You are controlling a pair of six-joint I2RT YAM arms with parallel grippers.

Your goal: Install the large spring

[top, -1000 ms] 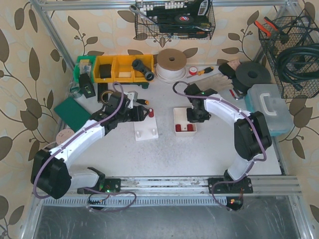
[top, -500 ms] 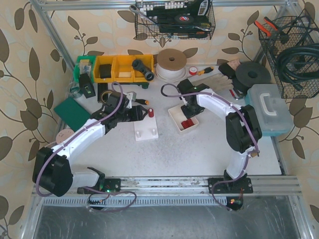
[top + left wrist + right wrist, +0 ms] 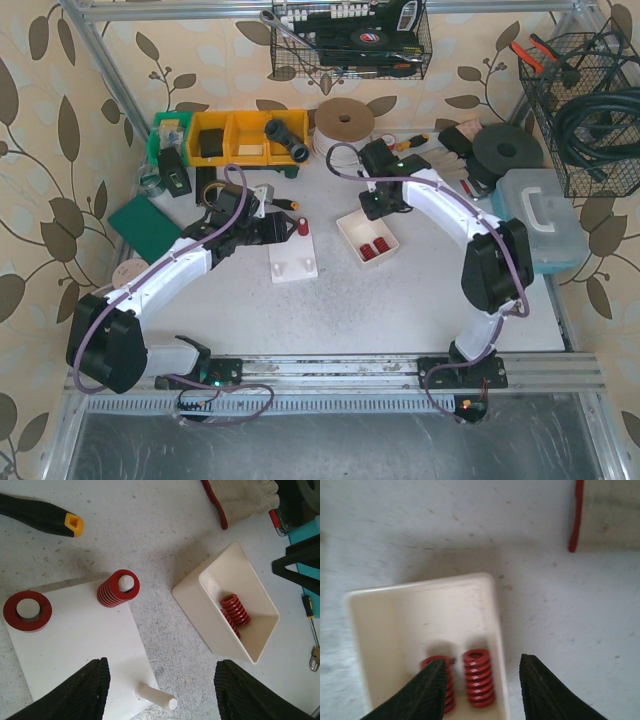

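Jaws on both arms are standing apart with nothing between them. The right gripper (image 3: 482, 660) is hanging above the cream tray (image 3: 370, 630), and its wrist camera is looking down on two red springs (image 3: 479, 677) lying side by side at one end of the tray, close together or touching (the blur is making that hard to judge). Its fingers (image 3: 422, 692) are not touching the tray or the springs.

The left gripper (image 3: 162, 664) is hovering over the far edge of the white base plate (image 3: 85, 635), well clear of the tray, which is sitting on the table just beside the plate. A third red spring (image 3: 118, 587) is standing upright over a peg at the plate's far edge. Next to it, a wider red ring (image 3: 27, 611) is sitting around a second peg. A bare white peg (image 3: 157, 696) is showing at the plate's near edge, through the gap between the left fingers (image 3: 80, 692).

Which of these red pieces is the large spring I cannot tell.

Beyond the plate a screwdriver handle (image 3: 40, 517), black with a yellow end, is lying on the table, and a work glove (image 3: 245, 497) is lying past the tray.
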